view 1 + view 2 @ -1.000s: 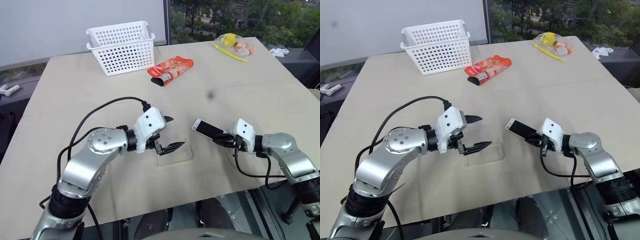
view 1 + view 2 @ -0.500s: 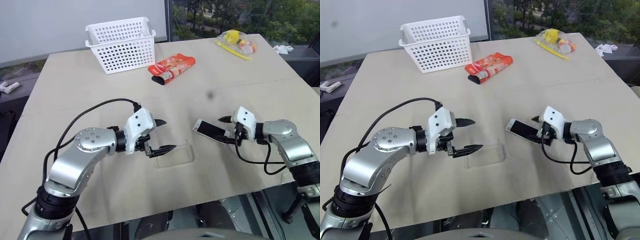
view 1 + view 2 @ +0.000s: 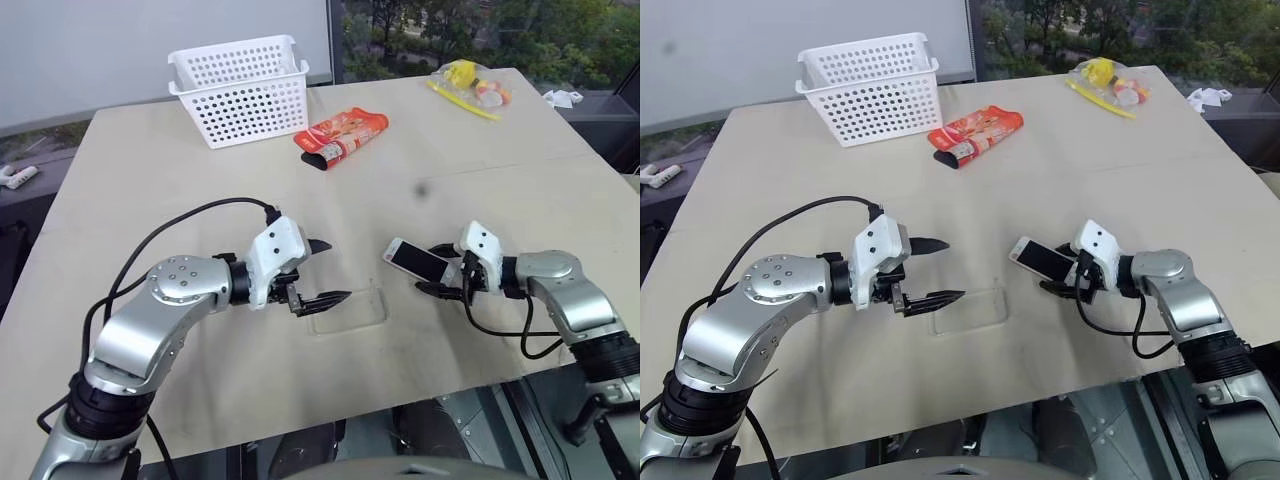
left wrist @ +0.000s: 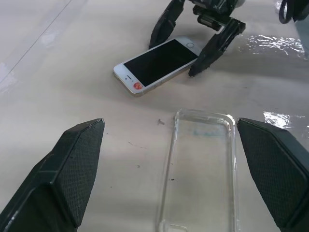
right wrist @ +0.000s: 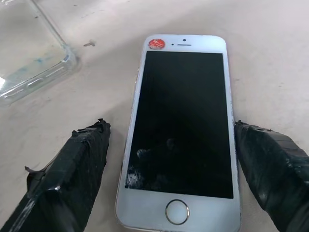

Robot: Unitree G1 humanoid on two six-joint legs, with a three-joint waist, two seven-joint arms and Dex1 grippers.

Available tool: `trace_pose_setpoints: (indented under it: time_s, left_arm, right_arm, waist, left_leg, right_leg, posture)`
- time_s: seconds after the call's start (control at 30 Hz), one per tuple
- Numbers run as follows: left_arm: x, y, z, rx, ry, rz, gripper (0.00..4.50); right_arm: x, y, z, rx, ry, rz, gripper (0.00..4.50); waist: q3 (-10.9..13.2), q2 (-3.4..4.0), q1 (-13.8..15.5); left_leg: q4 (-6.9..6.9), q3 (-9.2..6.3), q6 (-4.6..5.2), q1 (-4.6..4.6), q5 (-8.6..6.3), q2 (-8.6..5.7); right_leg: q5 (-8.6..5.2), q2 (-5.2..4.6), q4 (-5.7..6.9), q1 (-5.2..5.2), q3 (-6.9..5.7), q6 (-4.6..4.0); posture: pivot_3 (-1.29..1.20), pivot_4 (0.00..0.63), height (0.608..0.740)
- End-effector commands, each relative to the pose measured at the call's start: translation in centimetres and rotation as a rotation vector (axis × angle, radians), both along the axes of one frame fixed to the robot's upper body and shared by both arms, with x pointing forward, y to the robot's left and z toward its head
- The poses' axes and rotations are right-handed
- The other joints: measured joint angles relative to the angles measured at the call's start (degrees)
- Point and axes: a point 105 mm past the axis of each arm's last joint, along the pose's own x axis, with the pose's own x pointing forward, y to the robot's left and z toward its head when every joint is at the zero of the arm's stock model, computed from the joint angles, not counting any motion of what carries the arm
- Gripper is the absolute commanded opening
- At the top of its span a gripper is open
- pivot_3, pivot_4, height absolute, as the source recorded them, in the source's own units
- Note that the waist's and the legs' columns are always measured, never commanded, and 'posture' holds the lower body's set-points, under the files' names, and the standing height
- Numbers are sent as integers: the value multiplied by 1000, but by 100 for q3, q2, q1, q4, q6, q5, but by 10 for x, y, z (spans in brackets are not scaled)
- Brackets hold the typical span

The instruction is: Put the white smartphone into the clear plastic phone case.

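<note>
The clear plastic phone case (image 4: 203,169) lies empty on the counter (image 3: 480,180). The white smartphone (image 5: 181,130) lies flat between the right end effector's (image 3: 440,270) spread fingers. The left end effector (image 3: 322,272) is spread too.

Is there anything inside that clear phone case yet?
No. The case lies empty on the table; the bare tabletop shows through it. The phone lies beside it, apart, screen up.

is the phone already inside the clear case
No, the white smartphone lies flat on the table beside the clear plastic phone case, which is empty.
</note>
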Motion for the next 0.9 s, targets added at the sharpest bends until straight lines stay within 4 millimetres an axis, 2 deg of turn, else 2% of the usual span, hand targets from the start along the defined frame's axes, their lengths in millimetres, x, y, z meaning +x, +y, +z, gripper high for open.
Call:
trace_pose_setpoints:
  time_s: [0.03,0.17,0.27,0.33,0.47,0.57,0.6,0.67,0.8,0.83,0.9]
  left_arm:
    - [-4,-4,9,-7,-37,-32,4483]
    - [-4,-4,9,-6,-37,-37,4483]
    - [-4,-4,9,-5,-37,-39,4483]
    - [-5,-4,9,-5,-37,-41,4483]
    - [-4,-2,10,-11,-28,-40,4483]
    - [-2,4,11,-7,-27,-58,4483]
    - [0,7,12,-7,-27,-62,4483]
    - [8,16,14,5,-40,-56,4483]
    - [12,18,19,-4,-32,-115,4483]
    - [11,17,19,-1,-25,-136,3976]
    - [9,12,15,10,-12,-183,3350]
  right_arm:
    - [-6,-4,-28,9,66,-48,4163]
    - [-11,-7,-52,15,78,-90,2968]
    - [-16,-8,-68,-16,84,-95,2968]
    - [-16,-7,-68,-9,77,-95,2968]
    - [-8,-3,-40,17,22,-42,2968]
    - [-2,11,1,56,-27,73,2968]
    - [-3,15,8,60,-32,102,2968]
    - [-15,27,26,71,-31,254,2968]
    - [-27,38,39,-47,-50,460,2968]
    - [-30,41,41,-70,-51,500,2968]
    - [-34,49,44,-92,-62,558,2968]
  waist:
    - [-1,-1,-3]
    - [-9,-10,6]
    - [-25,-30,-4]
    - [-37,-43,-1]
    - [-49,-55,2]
    - [-35,-35,-1]
    - [-31,-29,-1]
    - [-28,-24,2]
    - [-8,4,7]
    - [-7,4,9]
    - [-6,4,11]
  left_leg:
    - [0,1,2,7,-1,0]
    - [1,3,23,32,-13,1]
    - [-7,6,24,75,-15,5]
    - [-7,6,24,87,-15,7]
    - [-4,2,24,97,-15,9]
    - [-4,4,25,92,-15,9]
    - [-4,7,25,83,-15,8]
    - [-10,6,24,70,-15,11]
    - [-9,6,20,16,-12,10]
    - [-6,6,5,1,-2,9]
    - [-5,5,-3,-7,1,6]
  right_leg:
    - [0,0,0,5,1,0]
    - [2,3,2,23,3,-3]
    - [0,4,0,62,3,-3]
    - [-1,7,0,79,3,-3]
    - [-3,8,-2,93,0,-6]
    - [-1,8,-2,90,0,-3]
    - [-1,8,-2,77,-1,-3]
    - [-1,10,-2,60,-2,-5]
    - [1,9,-1,6,-6,-4]
    - [2,8,-2,-6,-10,-3]
    - [2,2,-5,-9,-10,-3]
  posture:
    - [0,150,740]
    - [0,150,740]
    - [0,150,740]
    - [0,150,740]
    - [0,150,740]
    - [0,150,740]
    - [0,150,740]
    - [0,150,740]
    - [0,150,740]
    - [0,150,740]
    - [0,150,740]
